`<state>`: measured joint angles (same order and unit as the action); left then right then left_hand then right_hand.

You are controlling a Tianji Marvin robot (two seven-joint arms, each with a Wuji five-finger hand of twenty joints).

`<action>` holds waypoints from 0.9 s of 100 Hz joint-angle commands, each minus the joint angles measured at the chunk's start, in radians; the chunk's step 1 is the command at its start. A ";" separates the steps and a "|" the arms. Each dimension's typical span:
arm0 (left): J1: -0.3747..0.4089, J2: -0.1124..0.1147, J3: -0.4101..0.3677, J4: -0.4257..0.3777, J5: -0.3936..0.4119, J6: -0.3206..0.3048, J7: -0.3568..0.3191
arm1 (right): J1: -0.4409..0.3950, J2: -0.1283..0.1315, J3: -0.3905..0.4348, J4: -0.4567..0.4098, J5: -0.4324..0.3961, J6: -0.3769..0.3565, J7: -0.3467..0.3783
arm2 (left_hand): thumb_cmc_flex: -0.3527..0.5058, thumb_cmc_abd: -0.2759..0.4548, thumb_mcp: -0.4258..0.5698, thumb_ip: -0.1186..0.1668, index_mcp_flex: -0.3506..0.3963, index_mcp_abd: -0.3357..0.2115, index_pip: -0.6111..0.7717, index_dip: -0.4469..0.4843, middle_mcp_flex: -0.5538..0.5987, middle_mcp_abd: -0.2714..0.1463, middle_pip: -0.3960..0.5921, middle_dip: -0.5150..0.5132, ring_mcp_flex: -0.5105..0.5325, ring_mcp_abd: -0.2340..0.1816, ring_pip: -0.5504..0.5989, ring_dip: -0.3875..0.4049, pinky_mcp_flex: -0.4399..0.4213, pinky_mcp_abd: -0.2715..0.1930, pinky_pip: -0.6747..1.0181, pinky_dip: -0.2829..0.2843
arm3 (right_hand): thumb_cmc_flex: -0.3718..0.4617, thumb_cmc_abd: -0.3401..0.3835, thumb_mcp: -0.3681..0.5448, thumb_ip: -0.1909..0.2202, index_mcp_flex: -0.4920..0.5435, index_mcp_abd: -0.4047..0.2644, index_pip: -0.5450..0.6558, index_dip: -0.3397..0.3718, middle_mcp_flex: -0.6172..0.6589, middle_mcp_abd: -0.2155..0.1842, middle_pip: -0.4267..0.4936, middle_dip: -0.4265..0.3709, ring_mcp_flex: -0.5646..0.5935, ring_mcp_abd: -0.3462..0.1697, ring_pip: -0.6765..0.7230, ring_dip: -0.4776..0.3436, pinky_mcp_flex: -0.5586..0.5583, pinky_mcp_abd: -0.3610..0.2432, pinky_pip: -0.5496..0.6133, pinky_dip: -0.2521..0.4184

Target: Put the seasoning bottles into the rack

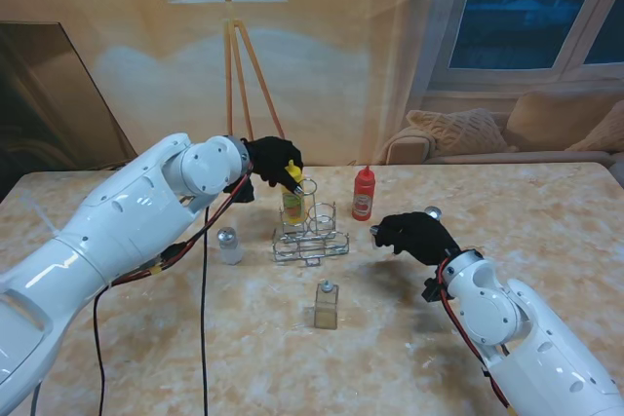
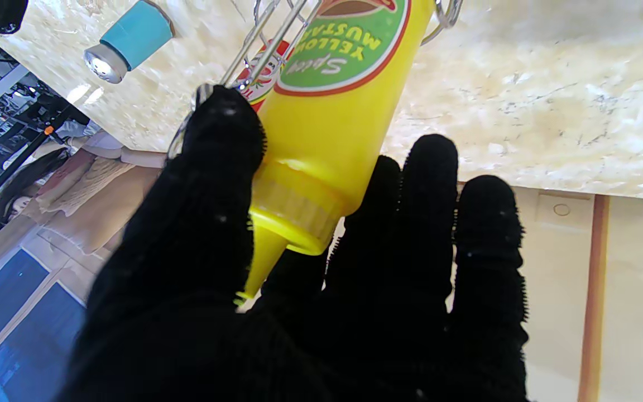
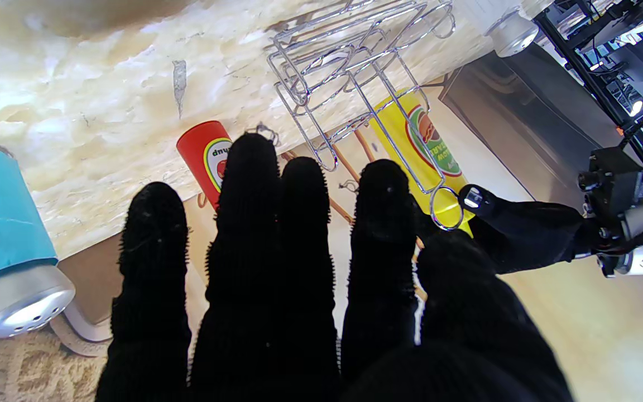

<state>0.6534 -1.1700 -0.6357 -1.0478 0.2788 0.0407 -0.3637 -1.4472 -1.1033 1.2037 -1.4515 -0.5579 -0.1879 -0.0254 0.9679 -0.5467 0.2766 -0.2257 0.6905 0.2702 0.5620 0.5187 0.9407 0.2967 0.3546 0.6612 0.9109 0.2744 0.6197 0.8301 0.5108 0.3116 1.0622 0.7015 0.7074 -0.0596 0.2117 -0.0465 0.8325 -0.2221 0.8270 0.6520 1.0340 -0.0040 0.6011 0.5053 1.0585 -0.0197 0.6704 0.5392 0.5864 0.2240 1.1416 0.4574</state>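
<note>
While the left arm reaches in from the left side of the marble table (image 1: 546, 192), a small shaker with a silver cap (image 1: 229, 245) stands upright on its own, well to the left of the wire rack (image 1: 310, 238) and not in it. Just right of that, the left hand (image 1: 272, 165) sits on top of the yellow mustard bottle (image 1: 292, 204), its black-gloved fingers (image 2: 427, 184) wrapped around the cap end; the left wrist view shows the thumb on one side of the neck and the other fingers on the opposite side, gripping it. The bottle's long axis is close to vertical, nozzle up toward the palm and base down inside the rack's far left compartment; whether the base touches the bottom wire cannot be told. The rack's other rings look unfilled. Nearer to me, in front of the rack, a clear square-bodied shaker with a metal top (image 1: 326, 305) stands upright on the table. To the right of the rack and slightly farther away, a red ketchup bottle (image 1: 363, 193) stands upright, nozzle up, outside the rack. Farther right, the right hand (image 1: 414, 235) hovers with its fingers (image 3: 254, 184) loosely extended and grasping nothing. Just beside it stands a blue-labelled shaker with a silver cap (image 3: 6, 245), upright, seen close in the right wrist view.
</note>
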 commanded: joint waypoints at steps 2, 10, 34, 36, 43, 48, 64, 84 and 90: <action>0.002 -0.009 0.012 0.014 -0.004 -0.002 -0.018 | -0.010 -0.004 -0.001 -0.005 -0.002 0.001 0.014 | 0.145 0.093 0.197 0.066 0.112 -0.135 0.218 0.030 0.067 -0.081 0.083 0.043 -0.001 -0.018 -0.002 0.007 -0.010 -0.001 0.003 0.002 | 0.016 0.005 -0.003 -0.013 0.014 0.002 0.011 0.007 0.036 -0.006 0.018 0.035 0.015 -0.008 0.018 0.025 -0.005 0.008 0.018 0.000; 0.001 -0.011 0.019 0.021 -0.009 -0.003 -0.020 | -0.011 -0.004 -0.001 -0.005 -0.002 0.001 0.013 | 0.144 0.093 0.197 0.066 0.111 -0.134 0.218 0.029 0.066 -0.081 0.083 0.042 -0.001 -0.018 -0.003 0.006 -0.010 -0.002 0.002 0.002 | 0.017 0.004 -0.003 -0.013 0.014 0.002 0.011 0.007 0.036 -0.006 0.018 0.035 0.015 -0.009 0.018 0.025 -0.005 0.008 0.018 0.000; 0.004 -0.017 0.029 0.037 -0.019 -0.002 -0.016 | -0.011 -0.004 -0.001 -0.006 -0.003 0.001 0.013 | 0.141 0.092 0.198 0.065 0.105 -0.135 0.211 0.023 0.055 -0.082 0.077 0.037 -0.010 -0.017 -0.009 0.002 -0.017 -0.004 -0.003 -0.001 | 0.017 0.003 -0.001 -0.013 0.014 -0.001 0.012 0.006 0.035 -0.006 0.018 0.035 0.015 -0.008 0.018 0.025 -0.004 0.008 0.019 0.000; 0.005 -0.018 0.030 0.039 -0.020 -0.002 -0.016 | -0.011 -0.004 -0.001 -0.006 -0.003 0.001 0.013 | 0.140 0.092 0.197 0.065 0.104 -0.135 0.210 0.022 0.054 -0.083 0.076 0.036 -0.011 -0.017 -0.010 0.002 -0.018 -0.004 -0.004 -0.002 | 0.017 0.004 -0.002 -0.014 0.013 0.000 0.012 0.006 0.036 -0.006 0.018 0.035 0.015 -0.009 0.018 0.025 -0.005 0.008 0.018 0.000; 0.004 -0.019 0.034 0.044 -0.025 -0.001 -0.019 | -0.012 -0.004 0.000 -0.006 -0.003 0.001 0.013 | 0.137 0.091 0.195 0.064 0.101 -0.133 0.205 0.019 0.047 -0.081 0.074 0.033 -0.017 -0.015 -0.015 0.000 -0.024 -0.003 -0.009 -0.004 | 0.017 0.003 -0.001 -0.014 0.013 0.000 0.012 0.006 0.035 -0.008 0.018 0.035 0.015 -0.010 0.018 0.025 -0.005 0.008 0.018 0.000; 0.003 -0.020 0.037 0.049 -0.028 0.000 -0.022 | -0.012 -0.004 0.000 -0.007 -0.003 0.001 0.013 | 0.134 0.088 0.195 0.064 0.096 -0.129 0.197 0.015 0.038 -0.079 0.071 0.029 -0.025 -0.014 -0.020 -0.003 -0.032 -0.002 -0.015 -0.006 | 0.016 0.003 -0.001 -0.014 0.012 0.000 0.012 0.006 0.036 -0.006 0.018 0.035 0.015 -0.010 0.018 0.025 -0.005 0.007 0.017 0.000; 0.003 -0.023 0.042 0.061 -0.032 0.000 -0.024 | -0.013 -0.004 0.001 -0.008 -0.005 0.001 0.012 | 0.103 0.063 0.217 0.057 0.076 -0.100 0.108 0.004 -0.040 -0.062 0.091 -0.033 -0.072 -0.001 -0.064 -0.035 -0.068 -0.002 -0.058 -0.031 | 0.017 0.000 0.001 -0.014 0.013 0.000 0.013 0.005 0.036 -0.008 0.018 0.035 0.016 -0.010 0.018 0.025 -0.005 0.008 0.018 0.000; 0.011 -0.021 0.037 0.061 -0.030 0.001 -0.020 | -0.013 -0.004 0.001 -0.009 -0.005 0.001 0.013 | -0.057 0.060 0.363 0.042 0.062 -0.044 -0.113 0.022 -0.162 -0.036 0.098 -0.201 -0.170 0.021 -0.134 -0.095 -0.148 0.007 -0.126 -0.073 | 0.018 -0.006 0.004 -0.015 0.011 -0.002 0.015 0.003 0.035 -0.008 0.018 0.034 0.017 -0.011 0.018 0.025 -0.004 0.010 0.018 0.000; 0.015 -0.020 0.033 0.059 -0.029 0.003 -0.018 | -0.013 -0.004 0.001 -0.009 -0.005 0.001 0.013 | -0.111 0.079 0.404 0.066 0.058 -0.028 -0.165 0.009 -0.184 -0.030 0.084 -0.207 -0.198 0.028 -0.152 -0.108 -0.171 0.010 -0.143 -0.080 | 0.019 -0.009 0.005 -0.015 0.011 -0.003 0.015 0.003 0.035 -0.006 0.018 0.034 0.016 -0.010 0.018 0.025 -0.005 0.009 0.018 0.000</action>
<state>0.6597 -1.1886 -0.5975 -0.9837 0.2484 0.0400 -0.3696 -1.4505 -1.1033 1.2061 -1.4545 -0.5605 -0.1880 -0.0262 0.8872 -0.5431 0.5446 -0.2237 0.6870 0.2669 0.3917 0.5082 0.7955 0.2890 0.4390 0.4676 0.7496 0.2862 0.4943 0.7528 0.3684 0.3101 0.9353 0.6427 0.7074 -0.0596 0.2117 -0.0465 0.8326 -0.2219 0.8270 0.6520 1.0340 -0.0040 0.6011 0.5053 1.0587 -0.0197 0.6705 0.5392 0.5864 0.2240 1.1416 0.4574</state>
